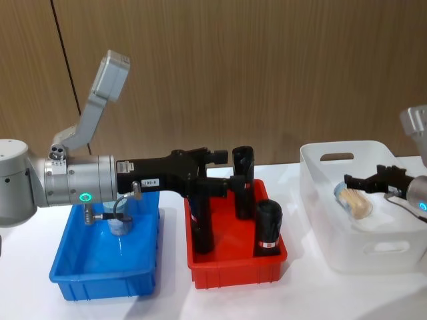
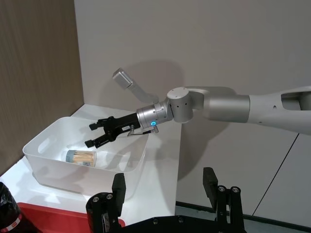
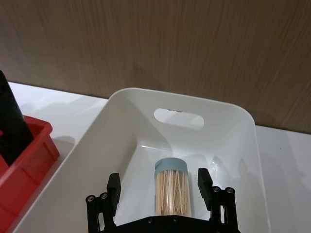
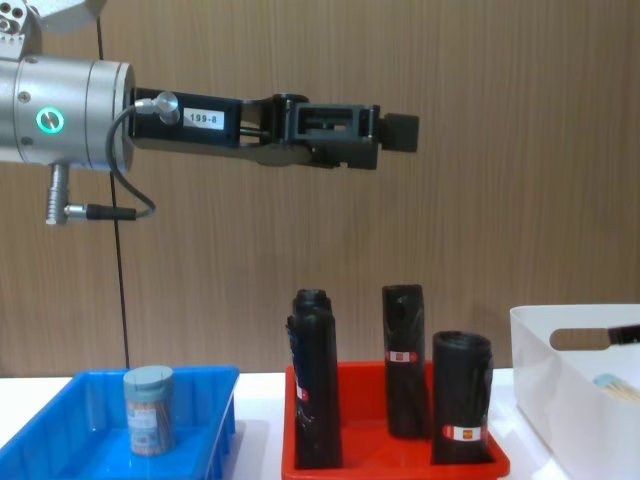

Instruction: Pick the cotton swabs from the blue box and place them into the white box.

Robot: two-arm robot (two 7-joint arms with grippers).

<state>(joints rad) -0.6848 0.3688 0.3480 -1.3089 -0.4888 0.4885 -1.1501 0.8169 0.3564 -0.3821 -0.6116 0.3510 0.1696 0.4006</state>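
The right gripper (image 2: 90,134) is low inside the white box (image 3: 228,110), jaws wide apart, empty. A tub of cotton swabs (image 3: 171,188) lies on its floor close by. Lifting out crooked, it could clip the rim. A second tub (image 1: 120,224) stands in the blue box (image 1: 100,275). The left gripper (image 2: 164,184), open and empty, hovers high over the red tray (image 1: 233,270); reaching down, it might topple the black rolls (image 4: 403,360).
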